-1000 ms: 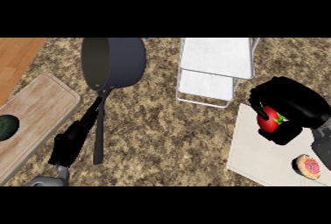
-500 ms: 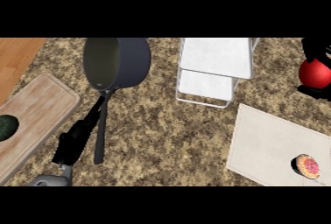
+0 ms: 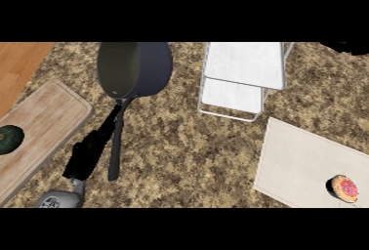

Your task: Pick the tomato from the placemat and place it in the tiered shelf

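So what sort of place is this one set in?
Most likely a kitchen counter: a speckled stone countertop carrying a dark frying pan, a wooden cutting board and a white tiered shelf.

The counter [image 3: 187, 146] is showing speckled brown granite. The pan [image 3: 134, 66] is looking dark grey, the tiered shelf [image 3: 241, 73] white, the placemat [image 3: 302, 168] pale beige, the cutting board [image 3: 39, 124] light wood-grained, the left hand [image 3: 90, 154] black.
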Robot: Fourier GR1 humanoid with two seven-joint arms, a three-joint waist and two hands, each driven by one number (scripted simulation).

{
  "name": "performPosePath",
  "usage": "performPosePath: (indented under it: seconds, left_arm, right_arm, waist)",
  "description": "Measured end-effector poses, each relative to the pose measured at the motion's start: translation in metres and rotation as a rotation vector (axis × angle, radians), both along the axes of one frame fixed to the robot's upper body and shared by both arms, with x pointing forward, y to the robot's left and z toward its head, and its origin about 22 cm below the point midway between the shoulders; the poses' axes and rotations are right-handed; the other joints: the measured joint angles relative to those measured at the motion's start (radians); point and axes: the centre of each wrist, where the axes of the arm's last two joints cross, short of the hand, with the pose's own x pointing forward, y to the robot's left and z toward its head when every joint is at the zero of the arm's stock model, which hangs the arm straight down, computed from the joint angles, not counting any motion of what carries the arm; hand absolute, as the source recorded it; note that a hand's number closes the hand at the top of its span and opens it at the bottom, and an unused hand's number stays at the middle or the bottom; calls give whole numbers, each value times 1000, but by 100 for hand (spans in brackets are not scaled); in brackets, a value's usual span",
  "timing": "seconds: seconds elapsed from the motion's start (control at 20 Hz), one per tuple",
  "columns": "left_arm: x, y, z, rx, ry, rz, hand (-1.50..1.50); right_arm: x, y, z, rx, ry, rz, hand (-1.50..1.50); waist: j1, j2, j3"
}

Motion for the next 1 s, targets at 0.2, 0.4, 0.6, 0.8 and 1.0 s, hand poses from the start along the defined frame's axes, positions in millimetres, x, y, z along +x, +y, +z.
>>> performPosePath:
  seconds: [0.2, 0.4, 0.6, 0.8, 1.0]
  left_arm:
    - [0, 2, 0, 1, 11, 3, 0]
    - [1, 3, -1, 2, 13, 8, 0]
    - [1, 3, -2, 1, 6, 15, 0]
    - [2, 4, -3, 2, 7, 18, 0]
    - [1, 6, -5, 6, 12, 28, 0]
  right_arm:
    - [20, 30, 9, 9, 16, 14, 150]
    - [33, 63, 12, -21, 11, 49, 150]
    - [43, 102, 5, -61, -3, 99, 150]
    - [50, 131, -3, -114, -6, 133, 150]
    - [53, 150, -6, -163, -27, 127, 150]
  waist:
    - [-2, -1, -1]
    - [-11, -3, 0]
    - [-13, -1, -1]
    - [-23, -2, 0]
    - [-32, -9, 2]
